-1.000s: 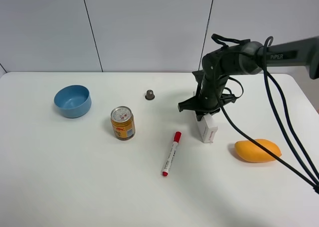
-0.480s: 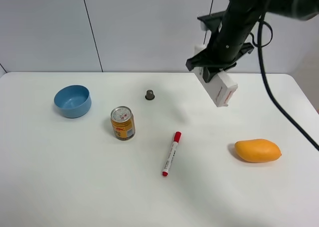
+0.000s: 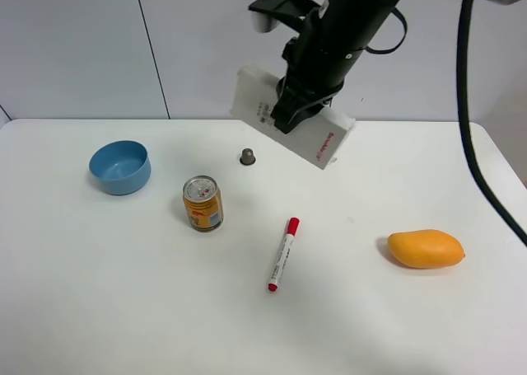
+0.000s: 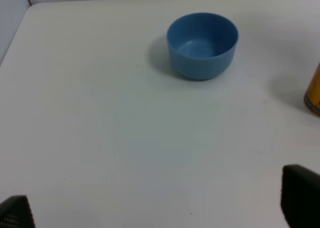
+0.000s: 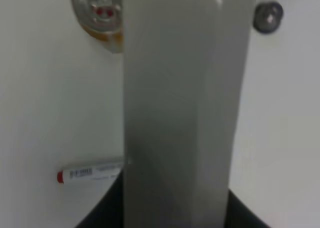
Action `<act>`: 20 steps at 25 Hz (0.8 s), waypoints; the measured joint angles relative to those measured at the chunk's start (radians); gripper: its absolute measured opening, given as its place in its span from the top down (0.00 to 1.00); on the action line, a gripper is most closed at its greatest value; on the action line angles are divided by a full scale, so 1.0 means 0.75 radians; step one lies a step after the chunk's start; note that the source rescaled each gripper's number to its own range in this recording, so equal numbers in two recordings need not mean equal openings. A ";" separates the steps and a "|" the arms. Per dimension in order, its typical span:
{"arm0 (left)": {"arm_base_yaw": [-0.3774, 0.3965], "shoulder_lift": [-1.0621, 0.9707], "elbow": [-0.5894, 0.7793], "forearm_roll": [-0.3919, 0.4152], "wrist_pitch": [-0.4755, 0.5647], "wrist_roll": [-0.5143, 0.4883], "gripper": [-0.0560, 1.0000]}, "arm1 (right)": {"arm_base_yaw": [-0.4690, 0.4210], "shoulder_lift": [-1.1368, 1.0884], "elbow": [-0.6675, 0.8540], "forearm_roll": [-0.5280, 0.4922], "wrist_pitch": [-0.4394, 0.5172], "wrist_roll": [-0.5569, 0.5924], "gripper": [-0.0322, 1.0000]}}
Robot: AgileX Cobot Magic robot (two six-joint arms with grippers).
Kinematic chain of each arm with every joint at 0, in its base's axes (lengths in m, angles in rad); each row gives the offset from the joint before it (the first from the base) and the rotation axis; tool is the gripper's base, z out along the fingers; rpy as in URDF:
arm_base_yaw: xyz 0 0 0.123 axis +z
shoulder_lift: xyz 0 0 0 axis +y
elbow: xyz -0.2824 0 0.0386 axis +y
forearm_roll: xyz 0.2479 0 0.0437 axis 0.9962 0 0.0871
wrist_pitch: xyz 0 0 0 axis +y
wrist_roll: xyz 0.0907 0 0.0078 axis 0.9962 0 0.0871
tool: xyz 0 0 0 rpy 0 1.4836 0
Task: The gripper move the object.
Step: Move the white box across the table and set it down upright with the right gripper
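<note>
My right gripper [image 3: 298, 105] is shut on the long white carton [image 3: 290, 117] with red print at its lower right end. It holds the carton tilted, high in the air above the table's back middle. In the right wrist view the carton [image 5: 182, 102] fills the centre and hides the fingers. My left gripper [image 4: 160, 215] is open, with only its two black fingertips [image 4: 300, 198] showing in the left wrist view; it is out of the exterior view.
On the white table [image 3: 123, 292] stand a blue bowl [image 3: 120, 166] at the left, an orange can [image 3: 202, 203], a small grey cap [image 3: 247, 156], a red-capped marker [image 3: 282, 254] and a mango [image 3: 426, 248] at the right.
The right gripper has lifted the carton off the table, from beside the mango, and carried it up and to the left, turning it to a slanted lie.
</note>
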 joint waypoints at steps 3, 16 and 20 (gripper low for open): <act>0.000 0.000 0.000 0.000 0.000 0.000 0.00 | 0.164 0.003 0.000 -0.056 -0.116 0.000 0.96; 0.000 0.000 0.000 0.000 0.000 0.000 0.00 | 0.422 0.202 0.000 -0.077 -0.383 0.255 0.96; 0.000 0.000 0.000 0.000 0.000 0.000 0.00 | 0.422 0.298 0.000 -0.080 -0.384 0.264 0.96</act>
